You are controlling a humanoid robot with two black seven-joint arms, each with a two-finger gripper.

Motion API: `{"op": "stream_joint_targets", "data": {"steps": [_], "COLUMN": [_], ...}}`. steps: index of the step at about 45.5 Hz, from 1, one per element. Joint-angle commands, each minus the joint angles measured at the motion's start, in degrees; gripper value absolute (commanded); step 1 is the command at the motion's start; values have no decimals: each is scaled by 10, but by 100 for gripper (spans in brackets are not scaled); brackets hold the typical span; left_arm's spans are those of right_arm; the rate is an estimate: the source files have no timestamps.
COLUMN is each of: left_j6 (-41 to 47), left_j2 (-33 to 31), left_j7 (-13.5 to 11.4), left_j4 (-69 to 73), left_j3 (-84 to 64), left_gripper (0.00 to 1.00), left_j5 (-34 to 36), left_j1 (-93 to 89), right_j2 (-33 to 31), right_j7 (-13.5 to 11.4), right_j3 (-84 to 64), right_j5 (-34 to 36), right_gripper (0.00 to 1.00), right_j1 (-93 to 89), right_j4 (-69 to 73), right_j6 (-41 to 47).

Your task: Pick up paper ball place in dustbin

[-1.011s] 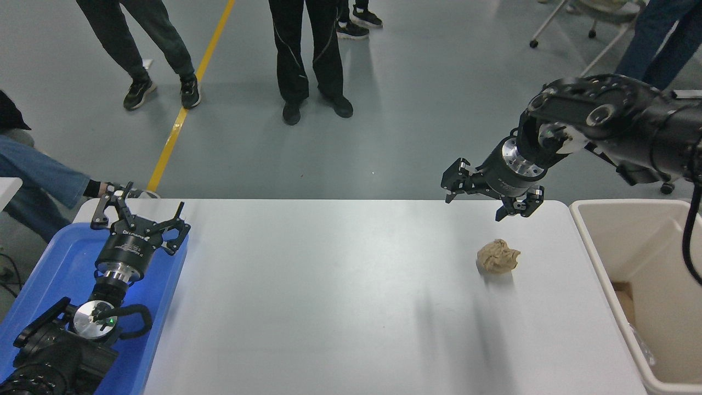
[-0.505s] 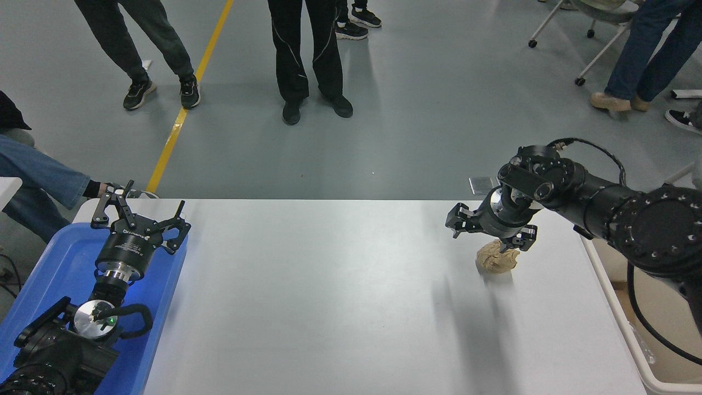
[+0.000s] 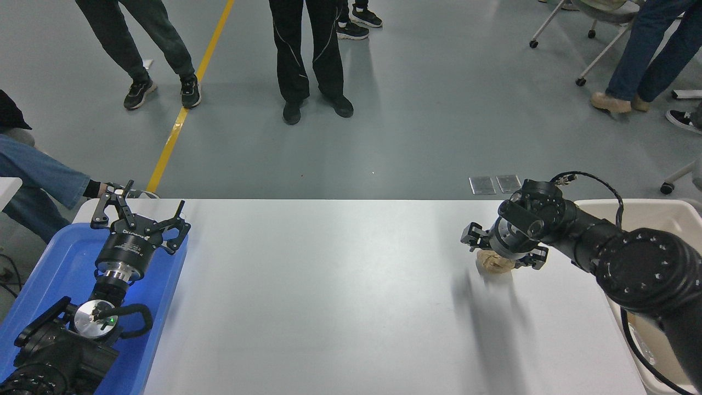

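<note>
The tan paper ball (image 3: 493,263) lies on the white table (image 3: 329,285) near its right end, mostly covered from above by my right gripper (image 3: 504,249). That gripper is lowered onto the ball and open, one finger on the ball's left and one on its right. I cannot tell whether the fingers touch the paper. The cream dustbin (image 3: 661,206) stands just off the table's right end, largely hidden behind the right arm. My left gripper (image 3: 140,215) is parked open over the blue tray.
A blue tray (image 3: 49,263) sits at the table's left end under the left arm. A seated person's leg (image 3: 44,175) is close to the far left corner. Several people stand on the floor beyond the far edge.
My right gripper has come down from above the table's far edge onto the paper ball, its fingers now on either side of it. The ball and the left arm have not moved.
</note>
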Motion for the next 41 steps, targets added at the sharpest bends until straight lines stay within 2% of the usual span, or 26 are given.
{"op": "stream_joint_targets", "data": {"steps": [1,6,12,16,20,23,41], "left_j6": [0,0,0,0,0,0,0], "left_j2": [0,0,0,0,0,0,0], "left_j7": [0,0,0,0,0,0,0], "left_j4": [1,1,0,1,1,1,0], "left_j3": [1,0,0,1,0,0,0], "left_gripper": [99,99,99,99,99,99,99], "left_j5": [0,0,0,0,0,0,0], "left_j1": [0,0,0,1,0,0,0], "right_j2": [3,3,3,3,3,3,3], "right_j7": [6,7,7,7,6,5,4], "right_j3": [1,4,6,9,17,20,20], "right_j5": [-1,-1,0,0,0,-1,0], "right_gripper": [99,95,71,41,21,0,0], "right_j1": [-28,-29,-30,-30,-30,-30,0], "right_j4": [-8,-9,-8,-9,-9,-9,15], "right_j6": [-82,-92,-92,-88,-85,-84,-74]}}
